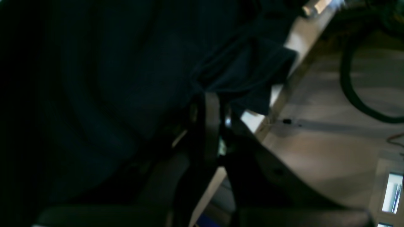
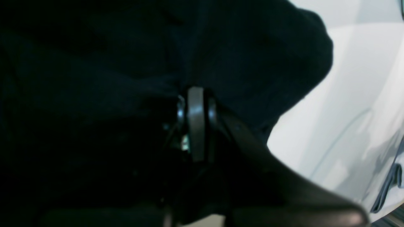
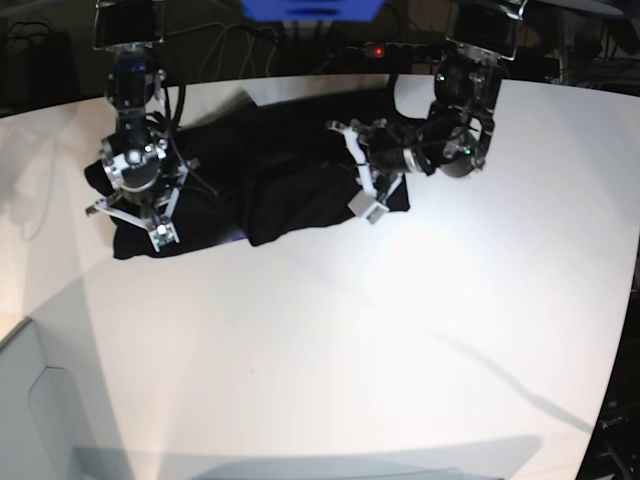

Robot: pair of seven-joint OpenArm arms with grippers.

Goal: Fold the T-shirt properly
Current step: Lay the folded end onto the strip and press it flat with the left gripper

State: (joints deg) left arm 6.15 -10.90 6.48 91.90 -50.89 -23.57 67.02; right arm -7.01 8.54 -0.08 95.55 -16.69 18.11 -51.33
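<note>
The black T-shirt (image 3: pixel 270 190) lies bunched on the white table (image 3: pixel 350 340). The left gripper (image 1: pixel 210 94) pinches cloth; so does the right gripper (image 2: pixel 195 94), jaws pressed together. Both should lift evenly (pulling gently apart) so the cloth between the jaws goes flat.

A wide white table (image 3: pixel 330 340) fills the base view, brightly lit in the middle with soft grey shadows toward its near edge. Behind it the room is dark, with tangled cables (image 3: pixel 230 45) and a power strip (image 3: pixel 400 47) (one small red light glows on it). The left wrist view shows pale floor (image 1: pixel 318 148) below the table edge.
</note>
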